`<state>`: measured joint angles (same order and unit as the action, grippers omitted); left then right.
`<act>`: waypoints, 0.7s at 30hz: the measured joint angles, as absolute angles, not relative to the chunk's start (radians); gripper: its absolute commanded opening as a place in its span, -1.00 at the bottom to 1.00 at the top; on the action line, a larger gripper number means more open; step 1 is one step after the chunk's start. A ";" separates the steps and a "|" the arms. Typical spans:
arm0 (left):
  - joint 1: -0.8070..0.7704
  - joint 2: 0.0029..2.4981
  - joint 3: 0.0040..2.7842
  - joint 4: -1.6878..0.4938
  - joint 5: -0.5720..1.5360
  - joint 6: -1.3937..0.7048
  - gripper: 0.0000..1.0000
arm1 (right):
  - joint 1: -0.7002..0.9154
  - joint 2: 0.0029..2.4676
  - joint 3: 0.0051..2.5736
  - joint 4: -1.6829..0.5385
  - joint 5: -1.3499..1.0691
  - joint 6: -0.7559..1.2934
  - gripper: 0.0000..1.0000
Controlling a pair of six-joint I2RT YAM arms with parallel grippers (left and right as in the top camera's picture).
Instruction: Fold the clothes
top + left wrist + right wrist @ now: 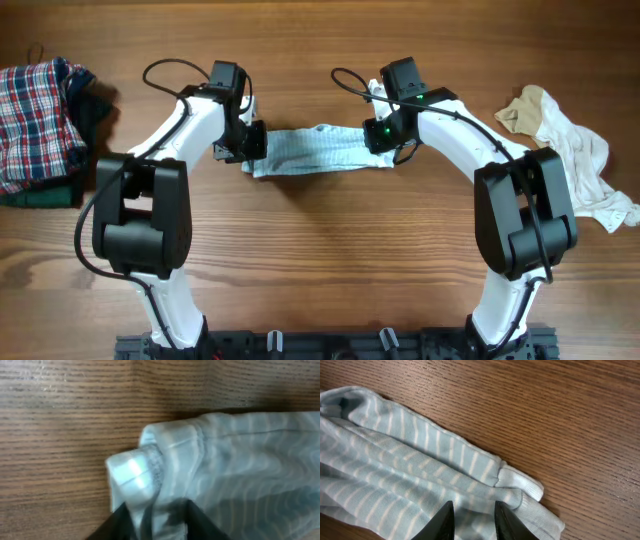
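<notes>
On the brown wood-grain desk [320,270] a pale blue striped garment [320,150] lies stretched at centre, left tool [251,150] and right tool [380,140] each part open over one end; red plaid clothes [35,120] heaped far left.

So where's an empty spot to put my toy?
The bare table between the left arm and right arm, below the striped shirt in the overhead view. Crowded: plaid pile on the left, cream cloth on the right.

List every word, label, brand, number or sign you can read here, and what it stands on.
None. No readable text shows on the striped light-blue garment, the plaid garment, the cream garment or the wooden table.
</notes>
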<state>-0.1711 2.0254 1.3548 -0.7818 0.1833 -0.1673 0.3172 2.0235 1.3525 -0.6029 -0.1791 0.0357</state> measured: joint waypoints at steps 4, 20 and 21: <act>-0.160 2.025 1.355 -0.779 0.184 -0.167 -0.69 | 0.317 2.024 1.353 -0.605 -0.179 0.036 -0.45; -0.137 2.000 1.409 -0.724 0.120 -0.160 0.30 | 0.318 2.024 1.353 -0.612 -0.179 0.031 -0.25; -0.137 1.974 1.426 -0.721 0.120 -0.159 0.34 | 0.317 2.024 1.353 -0.612 -0.179 0.032 -0.22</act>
<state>-0.1371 1.9739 1.4261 -0.7212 0.1200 -0.1593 0.3172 2.0235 1.3525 -0.6125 -0.1795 0.0319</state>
